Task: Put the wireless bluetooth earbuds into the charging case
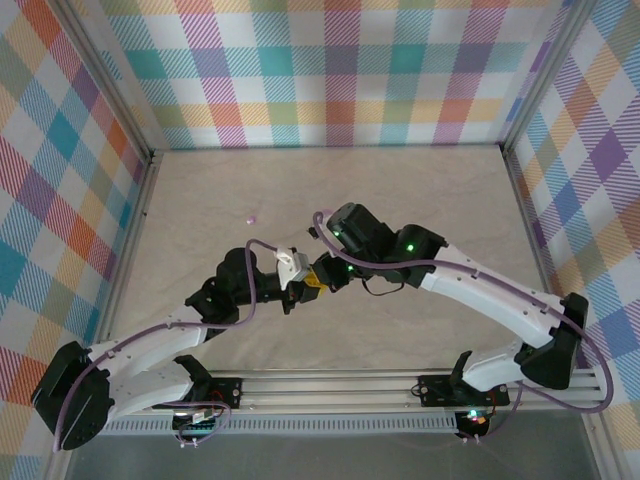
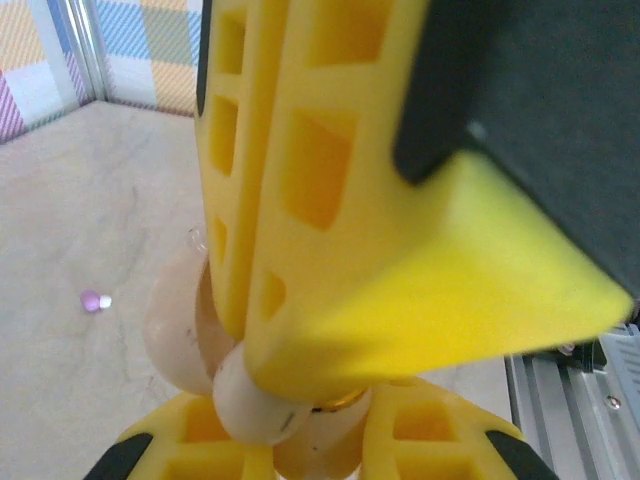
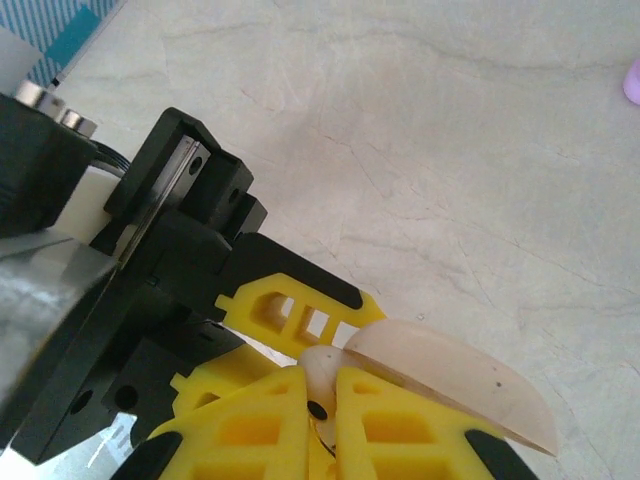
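Right gripper at 6 o'clock, fingers nearly together, cream-white earbud at the tips. Charging case at 5 o'clock, left gripper touching it. Purple earbud at 2 o'clock, on the table.

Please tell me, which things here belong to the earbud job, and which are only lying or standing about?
Belong to the job:
- cream case, held in the left hand
- cream earbud, pinched by the right hand
- purple earbud, loose on the table

Only standing about:
- aluminium rail
- plaid walls
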### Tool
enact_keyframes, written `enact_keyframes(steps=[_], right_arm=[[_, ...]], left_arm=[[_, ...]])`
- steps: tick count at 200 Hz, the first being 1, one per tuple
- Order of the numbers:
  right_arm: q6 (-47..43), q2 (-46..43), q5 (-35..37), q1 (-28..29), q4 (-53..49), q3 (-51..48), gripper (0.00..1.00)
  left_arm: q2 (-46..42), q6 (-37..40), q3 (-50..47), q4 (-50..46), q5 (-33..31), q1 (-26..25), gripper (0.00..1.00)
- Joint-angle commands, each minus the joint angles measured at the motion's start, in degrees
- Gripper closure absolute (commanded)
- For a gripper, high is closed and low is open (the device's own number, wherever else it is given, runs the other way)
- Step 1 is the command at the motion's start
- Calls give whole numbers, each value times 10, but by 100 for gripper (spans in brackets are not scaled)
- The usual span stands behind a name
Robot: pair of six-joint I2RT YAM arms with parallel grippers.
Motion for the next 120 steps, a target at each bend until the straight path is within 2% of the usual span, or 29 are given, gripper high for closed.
enact_keyframes(steps=[1, 62, 120], right_arm=[[15, -39, 9, 2, 19, -25, 89], [61, -117, -28, -25, 100, -90, 92], [144, -169, -143, -79, 248, -177, 92]], left_arm=[[-19, 8, -18, 80, 6, 4, 100], [-3, 20, -33, 113, 7, 4, 100], [-1, 31, -49, 136, -19, 4, 100]])
